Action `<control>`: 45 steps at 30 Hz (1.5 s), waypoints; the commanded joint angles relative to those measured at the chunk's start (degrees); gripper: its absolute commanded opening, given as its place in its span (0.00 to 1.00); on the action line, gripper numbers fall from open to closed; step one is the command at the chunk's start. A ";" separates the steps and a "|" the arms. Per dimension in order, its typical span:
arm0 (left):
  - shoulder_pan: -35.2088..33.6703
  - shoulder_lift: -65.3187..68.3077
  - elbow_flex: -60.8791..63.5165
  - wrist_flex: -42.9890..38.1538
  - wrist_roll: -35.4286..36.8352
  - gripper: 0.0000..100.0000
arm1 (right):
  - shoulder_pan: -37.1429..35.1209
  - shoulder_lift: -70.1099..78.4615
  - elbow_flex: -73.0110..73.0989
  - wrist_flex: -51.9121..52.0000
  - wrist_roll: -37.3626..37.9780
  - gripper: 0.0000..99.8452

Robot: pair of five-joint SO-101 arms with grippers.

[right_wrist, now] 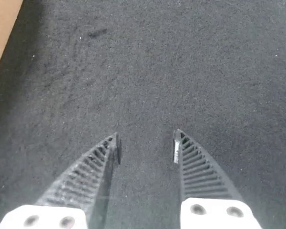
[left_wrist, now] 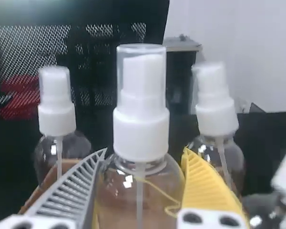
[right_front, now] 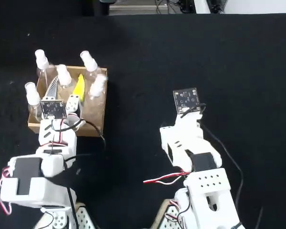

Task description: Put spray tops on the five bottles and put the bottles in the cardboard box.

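Left gripper (left_wrist: 144, 160) clamped on the middle bottle (left_wrist: 138, 191), low inside the cardboard box (right_front: 96, 123).
Grey and yellow fingers (left_wrist: 71, 195) flank its shoulders, likely seating it upright among four capped bottles (right_front: 42, 62). Right gripper (right_wrist: 145, 143) hangs open over the black table (right_wrist: 205, 71).

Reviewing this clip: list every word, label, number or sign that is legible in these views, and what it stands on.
No text can be read in any view.
The five bottles: clear, no labels showing.
The cardboard box: plain sides.
The dark boards on the wrists: marks too small to read.
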 commanded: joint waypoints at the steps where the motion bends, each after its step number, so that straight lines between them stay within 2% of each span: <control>1: 0.22 0.44 -3.12 -1.32 0.09 0.03 | -0.44 -0.13 -0.40 -0.79 0.35 0.16; 36: 0.22 1.05 -3.12 -1.05 -0.35 0.03 | -0.44 -0.13 -0.40 -0.79 0.53 0.16; 41: 0.22 1.05 -3.03 -0.97 0.00 0.17 | -0.44 -0.13 -0.40 -0.79 0.53 0.16; 45: 0.22 0.88 -3.03 -0.97 0.09 0.19 | -0.44 -0.13 -0.40 -0.79 0.53 0.16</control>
